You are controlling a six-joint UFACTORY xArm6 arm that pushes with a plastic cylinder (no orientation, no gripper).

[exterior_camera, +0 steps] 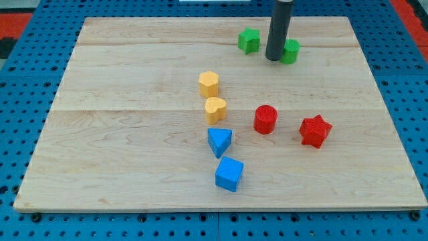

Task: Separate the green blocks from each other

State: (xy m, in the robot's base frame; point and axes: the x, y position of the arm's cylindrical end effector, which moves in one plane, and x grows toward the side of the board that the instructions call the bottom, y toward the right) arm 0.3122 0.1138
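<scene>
Tip [275,58] sits between green star block [249,40] and a seemingly round green block [290,51].

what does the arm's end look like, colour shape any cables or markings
Only a straight, round dark grey rod shows, entering from the view's top; my tip is its blunt flat end. No pincer, cables, markings or sleeve are visible. The arm above is out of frame.

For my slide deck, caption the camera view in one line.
My tip sits between the green star and green round block at the board's top.
</scene>
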